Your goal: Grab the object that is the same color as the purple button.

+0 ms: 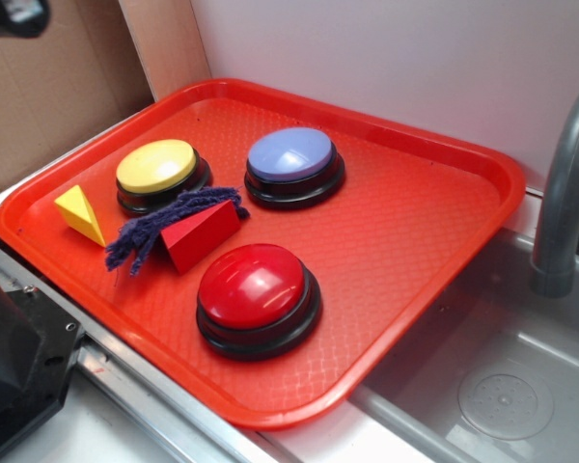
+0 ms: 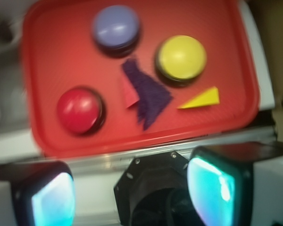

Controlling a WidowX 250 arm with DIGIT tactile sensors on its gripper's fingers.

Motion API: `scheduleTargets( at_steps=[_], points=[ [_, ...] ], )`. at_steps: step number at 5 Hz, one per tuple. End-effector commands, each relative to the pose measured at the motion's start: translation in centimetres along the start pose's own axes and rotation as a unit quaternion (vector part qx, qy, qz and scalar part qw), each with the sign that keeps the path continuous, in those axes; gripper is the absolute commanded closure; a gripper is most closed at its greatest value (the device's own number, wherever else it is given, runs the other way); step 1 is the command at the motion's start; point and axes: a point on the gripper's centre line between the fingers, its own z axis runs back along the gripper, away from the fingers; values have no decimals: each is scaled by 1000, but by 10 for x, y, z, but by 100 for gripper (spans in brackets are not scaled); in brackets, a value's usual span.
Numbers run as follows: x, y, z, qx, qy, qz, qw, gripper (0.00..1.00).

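Nothing is being grasped yet — the gripper is hanging high above the near edge of the red tray with its fingers spread apart and empty. The purple cloth scrap is lying draped against the red wedge, between the yellow button and the red button, one end reaching almost to the purple button. The tray is sitting beside a grey sink — cardboard is standing behind it
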Motion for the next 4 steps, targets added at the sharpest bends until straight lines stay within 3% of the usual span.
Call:
scheduleTargets(
  at_steps=[1,2,4],
  points=[
    [22,15,-44,-13,-31,203,979,0],
    [27,22,-73,-2,-15,326,945,0],
    [42,30,-129,-12,23,435,900,0]
  ],
)
